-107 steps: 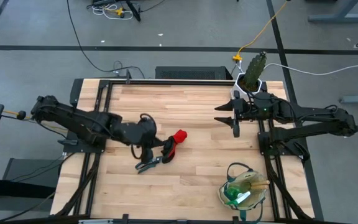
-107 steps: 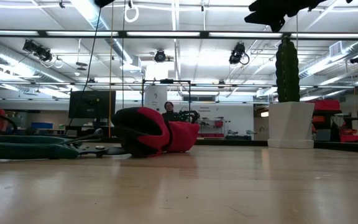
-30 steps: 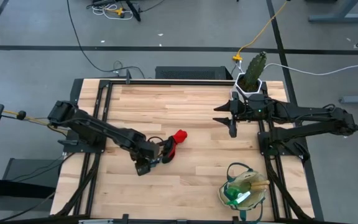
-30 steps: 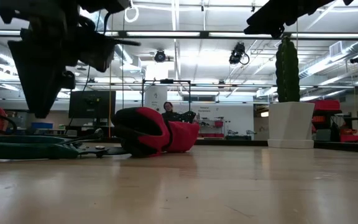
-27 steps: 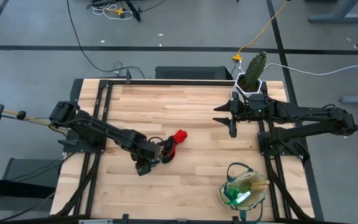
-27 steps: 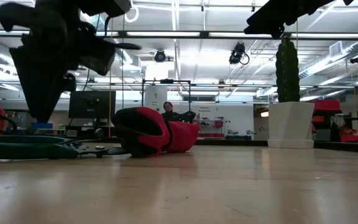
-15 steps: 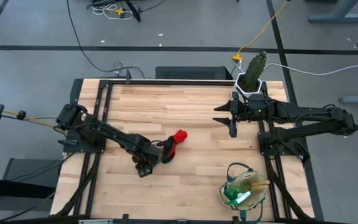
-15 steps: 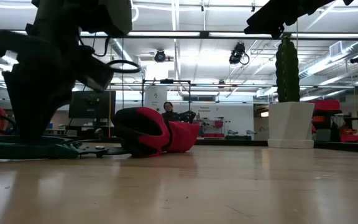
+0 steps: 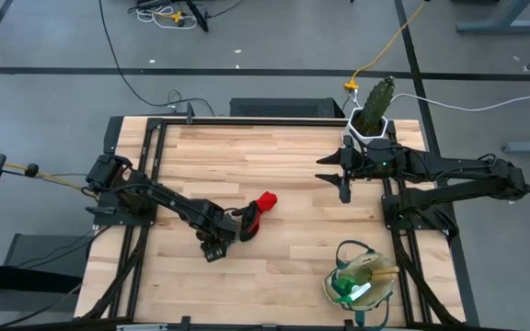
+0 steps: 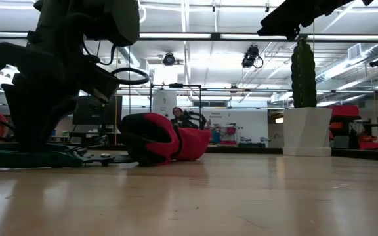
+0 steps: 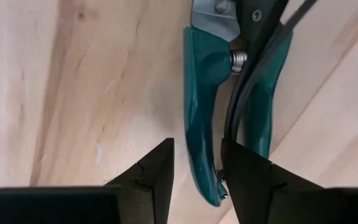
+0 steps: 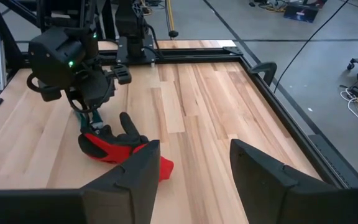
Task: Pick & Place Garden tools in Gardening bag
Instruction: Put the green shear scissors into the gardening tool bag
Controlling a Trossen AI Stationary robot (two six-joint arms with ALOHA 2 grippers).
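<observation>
- Since the earlier frame, our left gripper (image 11: 196, 163) is descending onto the pruners (image 11: 229, 93); fingers parted around one teal handle
- We are risking a slip; we are catching one handle only
- Our right gripper (image 9: 346, 177) is waiting open beside the cactus (image 9: 376, 97)

Left hand (image 11: 196, 163) low, fingers apart

Pruners (image 11: 207, 118): teal handles, grey metal blades, lying flat on the wooden table just beside the gloves. Gloves (image 9: 257, 212): red and black, heaped near the table's middle. Gardening bag (image 9: 362, 280): round beige canvas, dark green trim and loop handles, upright near the front right edge, holding a green-and-white spray bottle (image 9: 350, 289) and wooden-handled trowel (image 9: 375, 270).
</observation>
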